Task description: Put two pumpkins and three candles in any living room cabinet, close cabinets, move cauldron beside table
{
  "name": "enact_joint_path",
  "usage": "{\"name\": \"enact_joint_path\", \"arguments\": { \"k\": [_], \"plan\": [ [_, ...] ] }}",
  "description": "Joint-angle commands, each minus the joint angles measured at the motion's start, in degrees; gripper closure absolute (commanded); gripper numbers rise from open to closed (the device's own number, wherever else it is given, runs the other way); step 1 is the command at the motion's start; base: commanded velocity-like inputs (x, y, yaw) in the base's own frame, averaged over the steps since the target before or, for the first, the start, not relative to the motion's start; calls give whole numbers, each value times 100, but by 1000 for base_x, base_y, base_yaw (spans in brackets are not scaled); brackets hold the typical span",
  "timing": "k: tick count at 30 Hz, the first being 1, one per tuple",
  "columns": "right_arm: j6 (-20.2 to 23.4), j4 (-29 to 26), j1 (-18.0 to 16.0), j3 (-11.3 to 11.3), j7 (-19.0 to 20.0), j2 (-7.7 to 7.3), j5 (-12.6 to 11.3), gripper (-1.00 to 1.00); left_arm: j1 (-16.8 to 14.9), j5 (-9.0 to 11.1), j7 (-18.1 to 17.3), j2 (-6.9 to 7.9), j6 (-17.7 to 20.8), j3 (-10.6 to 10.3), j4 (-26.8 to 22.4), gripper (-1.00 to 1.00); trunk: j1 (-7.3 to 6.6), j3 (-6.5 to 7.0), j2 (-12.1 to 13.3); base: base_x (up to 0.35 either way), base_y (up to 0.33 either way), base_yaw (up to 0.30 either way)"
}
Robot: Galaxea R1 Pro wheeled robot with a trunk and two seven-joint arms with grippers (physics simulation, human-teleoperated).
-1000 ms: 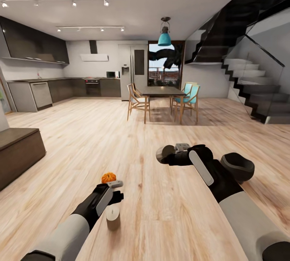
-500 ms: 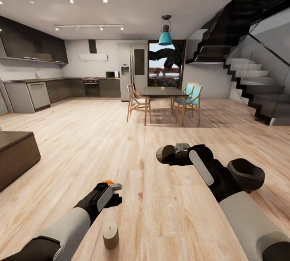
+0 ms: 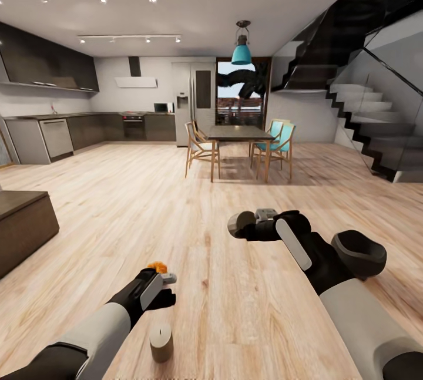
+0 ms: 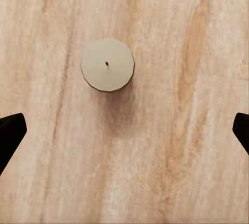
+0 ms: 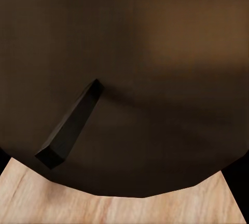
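A grey-brown candle [image 3: 160, 342] stands on the wood floor just in front of my left gripper [image 3: 166, 296]. In the left wrist view that candle [image 4: 107, 64] shows from above, wick up, and the left gripper [image 4: 124, 130] hangs open over the floor beside it. An orange pumpkin [image 3: 157, 265] peeks out on the floor behind the left wrist. My right gripper [image 3: 247, 228] is held at mid height, shut on another candle [image 3: 236, 224], whose top [image 5: 124, 68] shows very close in the right wrist view. The black cauldron [image 3: 358, 251] sits on the floor behind my right forearm.
The end of the low dark-brown cabinet [image 3: 23, 224] stands at the left edge. Wide bare wood floor runs ahead to a dining table [image 3: 238, 133] with chairs. A kitchen lines the far left wall and a glass-sided staircase [image 3: 364, 127] rises on the right.
The camera has moved, so the cabinet slid left and the floor candle sits lower in the picture. My left gripper has dropped a little, hiding more of the pumpkin. The right arm is unchanged.
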Motion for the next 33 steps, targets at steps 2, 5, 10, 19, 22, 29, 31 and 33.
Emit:
{"name": "enact_joint_path", "arguments": {
  "k": [2, 5, 10, 19, 22, 29, 31, 33],
  "plan": [
    [13, -6, -6, 15, -50, -6, -49, 100, -2, 61, 29, 4, 25, -42, -4, -100, 3, -51, -7, 0, 0, 0],
    [13, -6, -6, 15, -50, -6, -49, 100, -3, 61, 25, 4, 28, -42, -3, -100, 11, -118, -11, 0, 0, 0],
    [13, -6, -6, 23, -52, -6, -49, 100, -2, 61, 23, 3, 23, -42, -3, -100, 24, -228, -17, 0, 0, 0],
    [13, -6, -6, 31, -59, -6, -49, 100, -3, 61, 15, 3, 22, -42, -3, -100, 47, -428, -29, 0, 0, 0],
    [13, -6, -6, 32, -59, -6, -49, 100, -3, 61, 14, 3, 22, -42, -3, -100, 55, -494, -33, 0, 0, 0],
    [13, -6, -6, 33, -59, -6, -49, 100, -3, 61, 14, -1, 20, -42, -3, -100, 73, -649, -43, 0, 0, 0],
    [13, -6, -6, 33, -59, -6, -49, 100, -3, 61, 14, -4, 15, -42, -3, -100, 78, -694, -45, 0, 0, 0],
    [13, -6, -6, 33, -59, -6, -49, 100, -3, 61, 14, -5, 15, -42, -3, -100, 83, -738, -48, 0, 0, 0]
  ]
}}
